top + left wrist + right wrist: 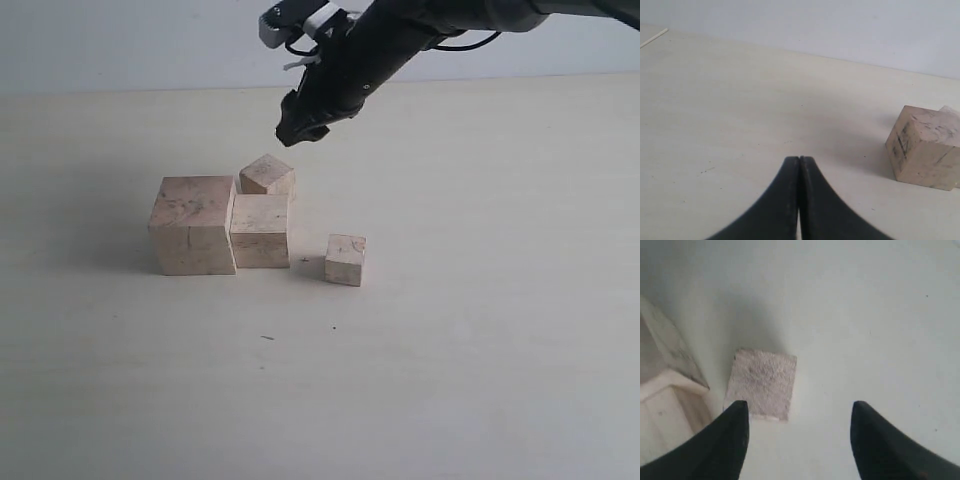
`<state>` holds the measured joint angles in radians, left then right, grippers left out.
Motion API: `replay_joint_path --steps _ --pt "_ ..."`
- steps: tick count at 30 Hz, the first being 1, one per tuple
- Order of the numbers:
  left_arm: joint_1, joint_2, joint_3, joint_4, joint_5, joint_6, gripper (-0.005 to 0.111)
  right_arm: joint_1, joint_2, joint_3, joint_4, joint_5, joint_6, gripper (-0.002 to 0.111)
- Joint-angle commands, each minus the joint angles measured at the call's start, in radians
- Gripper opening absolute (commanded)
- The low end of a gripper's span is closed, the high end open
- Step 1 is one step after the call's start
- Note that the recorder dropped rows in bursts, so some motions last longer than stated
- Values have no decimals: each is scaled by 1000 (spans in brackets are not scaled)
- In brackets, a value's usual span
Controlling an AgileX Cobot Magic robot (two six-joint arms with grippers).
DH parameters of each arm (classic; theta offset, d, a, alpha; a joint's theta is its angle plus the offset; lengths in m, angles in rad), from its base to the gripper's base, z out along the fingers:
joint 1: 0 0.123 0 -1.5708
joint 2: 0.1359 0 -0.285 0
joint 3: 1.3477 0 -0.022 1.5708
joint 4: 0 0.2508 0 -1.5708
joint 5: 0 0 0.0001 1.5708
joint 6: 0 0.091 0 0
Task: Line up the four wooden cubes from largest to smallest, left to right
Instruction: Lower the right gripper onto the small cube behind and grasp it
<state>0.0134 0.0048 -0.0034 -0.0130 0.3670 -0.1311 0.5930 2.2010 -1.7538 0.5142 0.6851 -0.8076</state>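
Exterior view: largest wooden cube (192,225) pale, blotchy, square-edged.

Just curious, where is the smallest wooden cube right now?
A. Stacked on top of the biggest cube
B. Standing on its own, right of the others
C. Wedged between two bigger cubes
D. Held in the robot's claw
B: the smallest cube stands alone on the table, with a clear gap to the next cube on its left, and the right gripper hangs open and empty above.
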Motion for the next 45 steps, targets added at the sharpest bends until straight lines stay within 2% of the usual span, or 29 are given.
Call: replay_joint_path --steps 1,4,10,21,45 --pt "-6 -5 3 1 -9 3 0 0 18 2 102 -60 -3 57" --pt "-6 -5 3 1 -9 3 0 0 32 2 127 -67 -36 59" --pt "-6 -5 3 1 -9 3 0 0 61 2 168 -63 -41 74" --pt "-6 -5 3 1 -9 3 0 47 69 2 186 -85 -136 74" --pt "-6 -5 3 1 -9 3 0 53 148 2 219 -164 -134 74"
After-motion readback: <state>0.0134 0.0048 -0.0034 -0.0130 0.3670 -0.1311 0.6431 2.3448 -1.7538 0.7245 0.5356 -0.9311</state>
